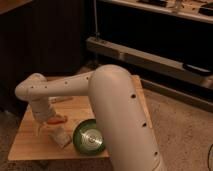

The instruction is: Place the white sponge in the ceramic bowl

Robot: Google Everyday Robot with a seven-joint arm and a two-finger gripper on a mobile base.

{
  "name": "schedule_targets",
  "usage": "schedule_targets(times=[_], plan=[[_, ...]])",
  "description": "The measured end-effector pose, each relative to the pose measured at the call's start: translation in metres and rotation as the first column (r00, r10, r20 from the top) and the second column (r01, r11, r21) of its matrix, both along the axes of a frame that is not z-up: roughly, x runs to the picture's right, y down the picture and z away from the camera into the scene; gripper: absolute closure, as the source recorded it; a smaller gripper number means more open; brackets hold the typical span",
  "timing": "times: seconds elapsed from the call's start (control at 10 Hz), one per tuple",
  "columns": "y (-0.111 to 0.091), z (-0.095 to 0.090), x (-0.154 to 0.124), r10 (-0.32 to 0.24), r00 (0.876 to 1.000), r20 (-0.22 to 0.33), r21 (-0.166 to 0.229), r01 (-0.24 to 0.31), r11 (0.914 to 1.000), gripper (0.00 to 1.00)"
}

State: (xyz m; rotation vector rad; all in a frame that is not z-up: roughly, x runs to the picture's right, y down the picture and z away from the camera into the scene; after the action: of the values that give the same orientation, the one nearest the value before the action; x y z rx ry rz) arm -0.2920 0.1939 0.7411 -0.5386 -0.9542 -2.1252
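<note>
Camera view has the pincer (48, 120) hanging spread and empty just up-left of the white sponge (61, 137), which lies on the counter (30, 147) right beside the ceramic bowl (90, 140), looking soft and light, so pinch across its narrow sides, gently.

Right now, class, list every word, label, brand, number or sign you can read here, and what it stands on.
None: no text can be read.
Pale off-white rectangular sponge, glossy dark-green ceramic bowl, light wooden table: no markings.
End effector, over the table left of the sponge: no label visible.
Grey shelf ledge behind: too blurred to tell.
</note>
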Motion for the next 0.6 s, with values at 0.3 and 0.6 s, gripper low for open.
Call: schedule_targets(times=[0.3,0.6], plan=[[0.008,0.017,-0.004,-0.004,0.99,-0.138,0.061,0.012,0.9981,0.2],[0.008,0.033,0.006,0.026,0.988,-0.152,0.03,-0.022,0.9993,0.2]])
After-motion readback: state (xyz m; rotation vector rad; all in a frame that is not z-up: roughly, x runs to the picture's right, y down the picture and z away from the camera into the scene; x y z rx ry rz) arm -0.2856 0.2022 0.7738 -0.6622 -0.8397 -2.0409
